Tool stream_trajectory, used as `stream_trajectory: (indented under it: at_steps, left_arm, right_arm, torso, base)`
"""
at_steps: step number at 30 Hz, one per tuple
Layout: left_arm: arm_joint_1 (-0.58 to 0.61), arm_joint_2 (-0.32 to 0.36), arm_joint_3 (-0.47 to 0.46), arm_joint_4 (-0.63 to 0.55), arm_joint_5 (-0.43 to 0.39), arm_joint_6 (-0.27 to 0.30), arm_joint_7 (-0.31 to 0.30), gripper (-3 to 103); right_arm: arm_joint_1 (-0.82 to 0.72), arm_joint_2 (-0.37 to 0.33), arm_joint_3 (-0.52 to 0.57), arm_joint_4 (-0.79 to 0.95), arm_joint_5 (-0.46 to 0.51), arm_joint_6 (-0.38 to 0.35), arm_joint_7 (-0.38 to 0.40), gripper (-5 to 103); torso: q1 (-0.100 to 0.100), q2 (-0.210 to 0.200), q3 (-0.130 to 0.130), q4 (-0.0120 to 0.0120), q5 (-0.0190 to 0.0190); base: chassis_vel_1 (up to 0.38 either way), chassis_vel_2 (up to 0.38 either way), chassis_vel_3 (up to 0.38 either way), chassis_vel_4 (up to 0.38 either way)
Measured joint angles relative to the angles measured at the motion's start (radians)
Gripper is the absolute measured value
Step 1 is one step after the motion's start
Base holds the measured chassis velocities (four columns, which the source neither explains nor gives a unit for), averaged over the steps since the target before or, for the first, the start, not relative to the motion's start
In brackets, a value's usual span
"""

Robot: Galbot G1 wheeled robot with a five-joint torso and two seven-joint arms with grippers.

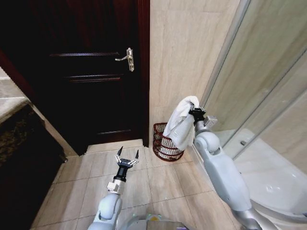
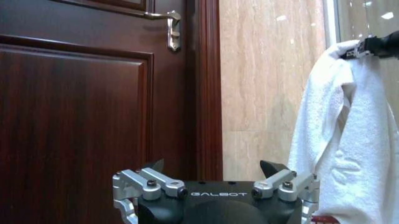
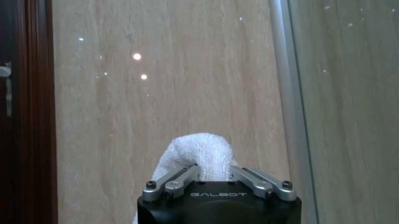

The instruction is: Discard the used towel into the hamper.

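Right gripper [image 1: 195, 113]: fingers clamped on top fold of white towel [image 1: 181, 124], held high beside beige tiled wall [image 1: 184, 52]. Towel hangs down from grip, lower end draped over hamper [image 1: 163, 143]. Hamper on floor in corner between wall and glass shower panel [image 1: 268, 72]. Left gripper [image 1: 127, 158]: fingers spread, nothing held, well above floor tiles [image 1: 158, 184], facing dark wooden door [image 1: 91, 72].

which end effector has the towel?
The right end effector, raised above the hamper, is shut on the white towel. The left end effector is open, holding nothing, well above the floor.
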Motion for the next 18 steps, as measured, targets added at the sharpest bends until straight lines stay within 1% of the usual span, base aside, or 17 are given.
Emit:
stream_trajectory:
  at_steps: [5,11,18]
  left_arm:
    - [-0.001,-0.001,0.001,0.002,0.0,-0.001,0.0,100]
    - [-0.002,-0.004,0.006,0.002,0.001,-0.002,0.001,100]
    - [-0.003,-0.001,0.007,0.002,0.001,-0.002,0.001,100]
  right_arm:
    - [-0.007,0.005,-0.002,-0.003,-0.007,0.001,0.0,6]
    - [0.004,0.0,-0.005,-0.004,-0.002,0.0,0.007,6]
    - [-0.016,-0.003,-0.01,0.036,0.008,-0.023,0.035,6]
  torso:
    - [0.001,0.003,0.001,-0.0001,0.0001]
    - [0.002,0.004,0.003,-0.0001,0.0002]
    - [0.003,0.006,0.004,-0.0002,0.0001]
  base:
    - [-0.095,0.091,0.09,-0.096]
    - [-0.147,0.147,0.162,-0.146]
    - [-0.14,0.138,0.132,-0.121]
